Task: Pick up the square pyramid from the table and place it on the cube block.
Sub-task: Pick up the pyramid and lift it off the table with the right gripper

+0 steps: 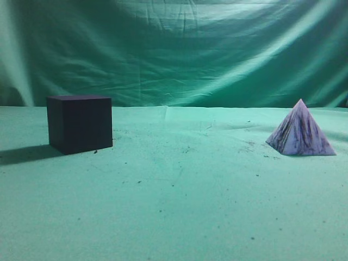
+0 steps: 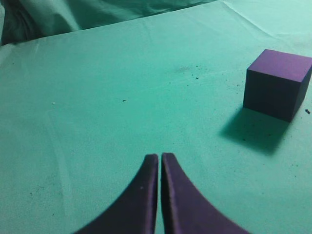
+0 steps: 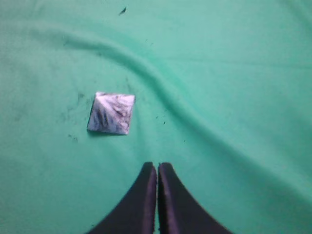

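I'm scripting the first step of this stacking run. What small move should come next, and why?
Probably open the right gripper and bring it over the marbled lilac-white pyramid. Its fingers are shut, holding nothing, and the pyramid sits untouched on the green cloth table, apart from the dark purple cube.

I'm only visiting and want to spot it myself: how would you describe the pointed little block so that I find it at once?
Start from the wide green cloth table and look to its right side. There the pale lilac-white square pyramid with dark marbled streaks stands alone on its base. Its only neighbour, far left, is a plain dark purple-black cube block, flat-topped and unpatterned.
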